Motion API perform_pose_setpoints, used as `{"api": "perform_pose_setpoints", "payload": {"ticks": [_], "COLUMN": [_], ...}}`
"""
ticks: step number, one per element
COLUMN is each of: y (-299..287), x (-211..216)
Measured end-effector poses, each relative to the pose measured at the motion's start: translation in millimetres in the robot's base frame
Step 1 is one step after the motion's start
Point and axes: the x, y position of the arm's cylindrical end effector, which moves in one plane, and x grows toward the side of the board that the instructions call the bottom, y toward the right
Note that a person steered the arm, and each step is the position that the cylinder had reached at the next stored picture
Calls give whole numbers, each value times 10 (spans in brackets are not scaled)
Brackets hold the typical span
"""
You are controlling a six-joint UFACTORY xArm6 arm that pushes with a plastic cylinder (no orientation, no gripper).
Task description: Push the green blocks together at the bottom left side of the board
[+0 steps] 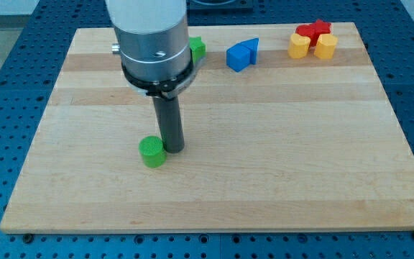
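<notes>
A green round block (151, 152) sits on the wooden board (264, 180), left of centre toward the view's bottom. My tip (174, 149) rests on the board just right of it, touching or nearly touching its right side. A second green block (198, 48) sits near the view's top, partly hidden behind the arm's grey housing; its shape cannot be made out.
Two blue blocks (242, 55) sit pressed together at the top centre. Two red blocks (314, 30) and two yellow blocks (300, 45) (326, 46) are clustered at the top right. The arm's housing (153, 39) hangs over the top left.
</notes>
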Motion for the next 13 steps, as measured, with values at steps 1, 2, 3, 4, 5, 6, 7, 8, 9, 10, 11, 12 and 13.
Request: {"api": "perform_pose_setpoints", "payload": {"ticks": [1,2,3,4,5,6,7,8,9,10,11,12,13], "y": [-222,-514,-765,-970,-1131,-1158,-975,-920,-920,-904,-673,-211,332], "x": [11,24,73,167,262,150,-365,-882,-1449,-2015,-2460,-2743,-2868]}}
